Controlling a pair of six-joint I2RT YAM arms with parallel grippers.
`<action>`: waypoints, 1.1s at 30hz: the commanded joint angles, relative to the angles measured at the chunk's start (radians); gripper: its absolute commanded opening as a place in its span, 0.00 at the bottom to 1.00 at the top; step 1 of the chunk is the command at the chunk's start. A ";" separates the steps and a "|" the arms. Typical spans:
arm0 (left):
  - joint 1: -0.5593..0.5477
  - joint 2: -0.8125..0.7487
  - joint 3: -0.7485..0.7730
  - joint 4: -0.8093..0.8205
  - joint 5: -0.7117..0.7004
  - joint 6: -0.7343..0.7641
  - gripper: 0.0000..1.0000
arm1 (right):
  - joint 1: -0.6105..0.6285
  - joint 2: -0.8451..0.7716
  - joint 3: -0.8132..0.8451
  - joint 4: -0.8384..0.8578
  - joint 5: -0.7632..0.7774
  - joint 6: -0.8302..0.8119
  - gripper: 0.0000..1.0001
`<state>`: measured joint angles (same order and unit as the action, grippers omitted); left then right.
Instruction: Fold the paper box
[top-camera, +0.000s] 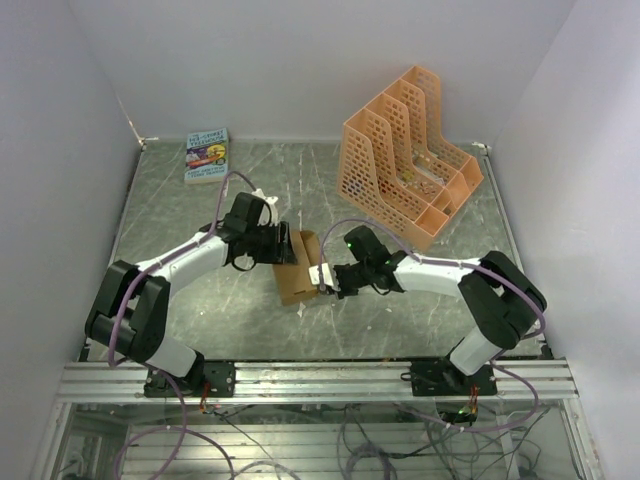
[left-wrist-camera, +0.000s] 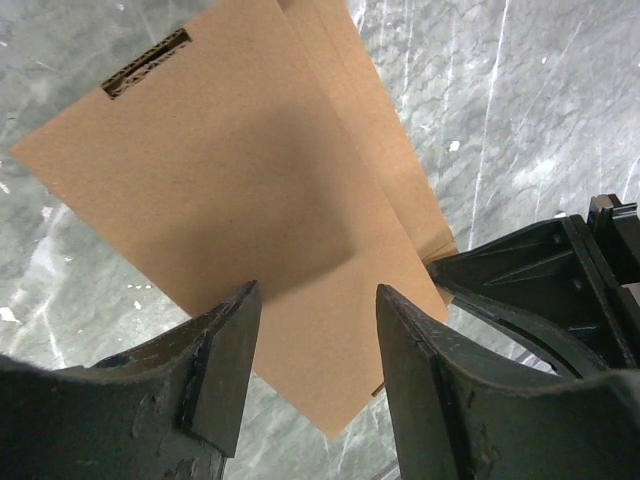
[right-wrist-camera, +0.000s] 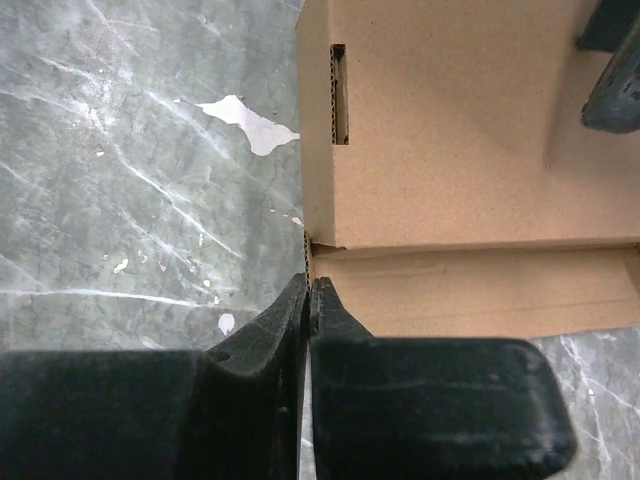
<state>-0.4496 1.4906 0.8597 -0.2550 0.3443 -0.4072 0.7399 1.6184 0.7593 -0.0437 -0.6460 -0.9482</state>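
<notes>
Plain tan paper box, orange perforated rack, grey white-veined table, colourful printed book, white walls

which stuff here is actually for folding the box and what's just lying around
For the job: cardboard box; left hand, open over it; right hand, shut at its edge.
Lying about: orange file rack; small book, both at the back.

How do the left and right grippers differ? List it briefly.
The left gripper has its fingers apart; the right gripper has its fingers pressed together. The left gripper faces a broad panel of the paper box; the right gripper's tips sit at a creased corner of it. Both are black and at the same box.
</notes>
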 joint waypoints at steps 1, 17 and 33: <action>0.023 0.006 0.026 -0.075 -0.049 0.041 0.63 | 0.002 0.025 0.026 -0.062 -0.008 0.031 0.00; 0.006 -0.053 -0.025 0.015 0.121 0.001 0.63 | 0.007 0.048 0.061 -0.090 -0.036 0.069 0.00; -0.023 0.057 0.011 -0.035 0.057 0.050 0.61 | 0.004 0.066 0.076 -0.111 -0.029 0.098 0.00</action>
<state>-0.4789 1.5196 0.8719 -0.2554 0.4500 -0.3882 0.7414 1.6642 0.8234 -0.1192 -0.6693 -0.8700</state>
